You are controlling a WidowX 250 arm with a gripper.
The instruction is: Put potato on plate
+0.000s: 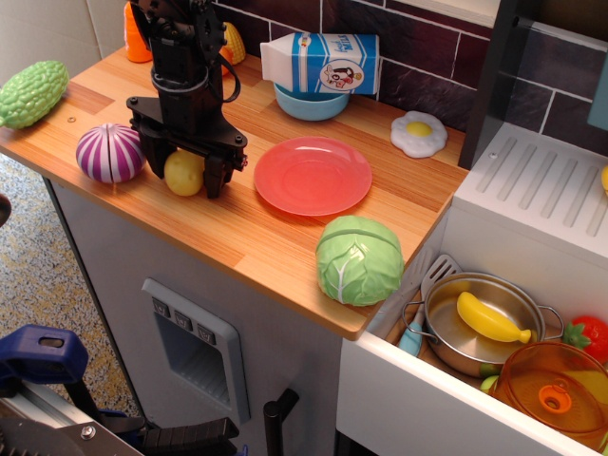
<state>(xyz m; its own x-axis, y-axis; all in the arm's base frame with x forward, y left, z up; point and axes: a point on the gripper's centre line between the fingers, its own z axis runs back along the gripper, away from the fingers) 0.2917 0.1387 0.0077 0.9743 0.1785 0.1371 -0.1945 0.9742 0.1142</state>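
The pale-yellow potato rests on the wooden counter, just right of the purple striped onion. My black gripper is lowered over the potato, with one finger on each side of it. The jaws still look spread, and I see no firm grip. The red-pink plate lies empty on the counter to the right of the gripper, about a hand's width from the potato.
A green cabbage sits near the counter's front right edge. A milk carton lies over a light-blue bowl behind the plate. A fried egg toy, a green gourd and a carrot are also here. A pot with a banana stands in the drawer.
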